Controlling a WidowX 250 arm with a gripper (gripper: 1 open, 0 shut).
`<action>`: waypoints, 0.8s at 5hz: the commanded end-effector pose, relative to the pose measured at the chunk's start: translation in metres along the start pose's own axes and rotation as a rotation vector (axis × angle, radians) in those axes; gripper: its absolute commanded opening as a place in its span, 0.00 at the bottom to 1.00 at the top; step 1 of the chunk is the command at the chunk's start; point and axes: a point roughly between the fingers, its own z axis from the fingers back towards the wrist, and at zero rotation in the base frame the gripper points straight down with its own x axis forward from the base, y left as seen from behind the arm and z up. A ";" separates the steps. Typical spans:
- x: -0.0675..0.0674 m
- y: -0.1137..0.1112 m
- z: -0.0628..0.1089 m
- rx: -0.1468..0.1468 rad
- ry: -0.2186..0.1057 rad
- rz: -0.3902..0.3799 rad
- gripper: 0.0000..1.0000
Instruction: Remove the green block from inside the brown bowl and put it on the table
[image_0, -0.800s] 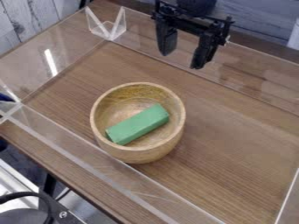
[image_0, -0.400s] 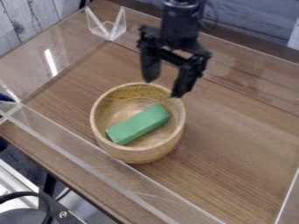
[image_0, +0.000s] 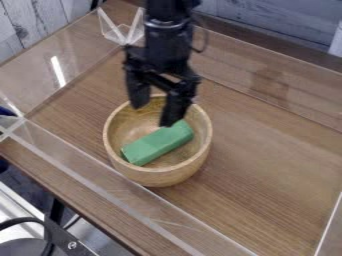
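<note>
Where the green block (image_0: 158, 143) lies: gripper (image_0: 158, 109) vertical above, jaws spread wide.

I see the end effector (image_0: 159, 107) pointing down over the bowl's (image_0: 158, 168) far rim, jaws wide apart, with the block (image_0: 156, 143) lying diagonally inside, on the bowl's bottom.

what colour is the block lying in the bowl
Bright green; the block shows clearly in the camera view, lying inside the light tan wooden bowl.

green block (image_0: 158, 143) lying inside brown bowl (image_0: 120, 158)
</note>
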 end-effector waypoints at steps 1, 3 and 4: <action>0.000 0.006 0.005 0.008 -0.068 -0.011 1.00; 0.004 -0.002 0.005 0.004 -0.101 -0.013 1.00; 0.007 -0.006 0.006 0.002 -0.115 -0.018 1.00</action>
